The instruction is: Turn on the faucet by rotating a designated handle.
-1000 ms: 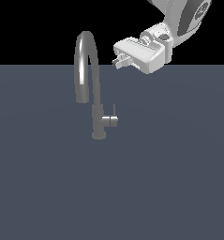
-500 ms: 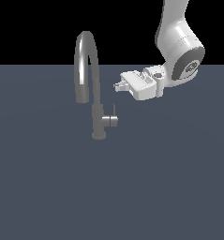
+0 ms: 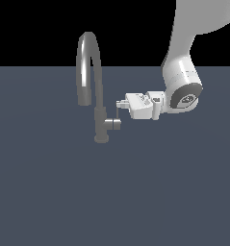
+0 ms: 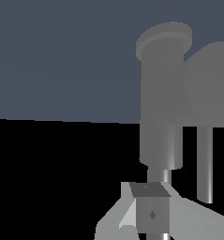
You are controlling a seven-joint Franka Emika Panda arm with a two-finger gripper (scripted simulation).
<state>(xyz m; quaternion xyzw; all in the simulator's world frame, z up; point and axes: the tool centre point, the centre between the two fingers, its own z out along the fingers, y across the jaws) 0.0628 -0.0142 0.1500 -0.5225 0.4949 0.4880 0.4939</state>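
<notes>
Faucet (image 3: 90, 86): upright on the dark grey floor (image 3: 63, 192), arched spout overhead.
Handle (image 3: 114, 123): short stub at 3 o'clock of the faucet body; thin lever rod (image 3: 117, 111) rises from its end.
Gripper (image 3: 120, 104): at 3 o'clock of the faucet, level with the rod's top, fingertips at the rod.
Jaw state: cannot tell whether clamped on the rod or apart.
Wrist view: faucet body (image 4: 162, 117) close ahead.

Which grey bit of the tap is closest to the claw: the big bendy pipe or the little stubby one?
The little one: the handle, low on the faucet, sits just under the claw. The arched spout rises high, farther away.
</notes>
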